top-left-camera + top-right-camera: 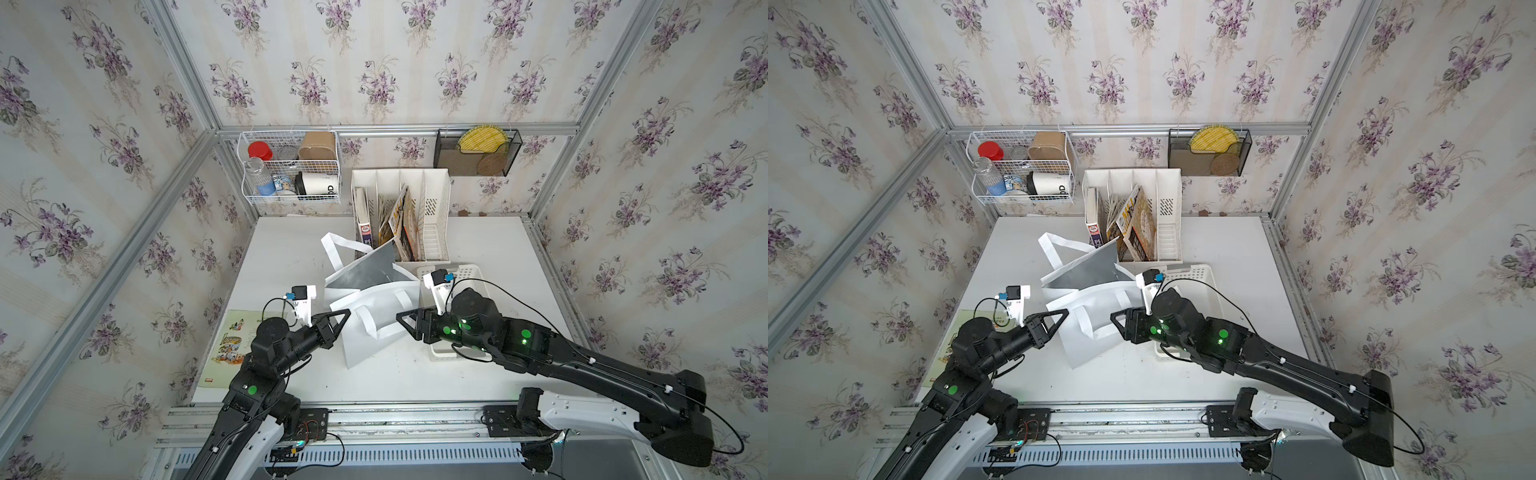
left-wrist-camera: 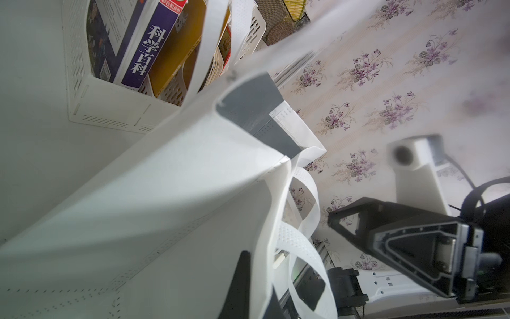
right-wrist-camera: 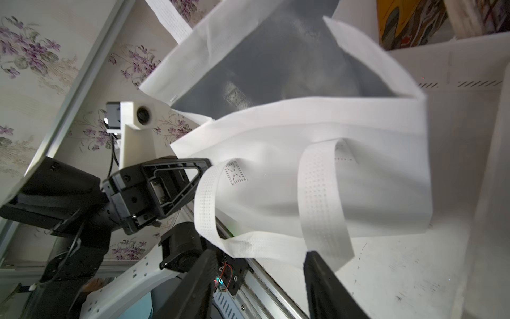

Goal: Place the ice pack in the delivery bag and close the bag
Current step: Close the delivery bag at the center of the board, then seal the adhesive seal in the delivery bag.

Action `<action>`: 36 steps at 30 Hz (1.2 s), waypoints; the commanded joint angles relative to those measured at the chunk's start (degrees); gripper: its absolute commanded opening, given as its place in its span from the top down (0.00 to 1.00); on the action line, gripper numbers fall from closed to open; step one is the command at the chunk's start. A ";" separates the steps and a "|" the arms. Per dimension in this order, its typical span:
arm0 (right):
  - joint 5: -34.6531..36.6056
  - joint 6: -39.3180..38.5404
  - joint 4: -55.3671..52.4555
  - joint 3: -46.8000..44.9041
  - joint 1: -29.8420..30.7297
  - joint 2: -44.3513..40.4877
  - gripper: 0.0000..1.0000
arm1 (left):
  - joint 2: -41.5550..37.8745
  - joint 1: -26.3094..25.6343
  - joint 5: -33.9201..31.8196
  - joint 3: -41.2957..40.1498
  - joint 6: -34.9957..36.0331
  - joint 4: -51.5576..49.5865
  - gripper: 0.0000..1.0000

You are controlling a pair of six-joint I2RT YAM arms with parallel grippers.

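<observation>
Your left gripper (image 1: 345, 314) is clenched on the rim of the delivery bag (image 1: 374, 336), which gapes open on the table (image 1: 490, 253) between the arms; your right gripper (image 1: 401, 319) is released and empty just beside it, and no ice pack shows anywhere, so can't tell if it's in.

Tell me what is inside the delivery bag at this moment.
The delivery bag stands open; only bare silver lining shows inside. No ice pack is visible. Its bottom is covered by its white front wall.
</observation>
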 commanded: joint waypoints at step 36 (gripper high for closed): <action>-2.33 32.76 -4.59 41.39 -2.42 38.42 0.50 | -1.37 0.02 0.83 -0.53 0.90 -0.23 0.98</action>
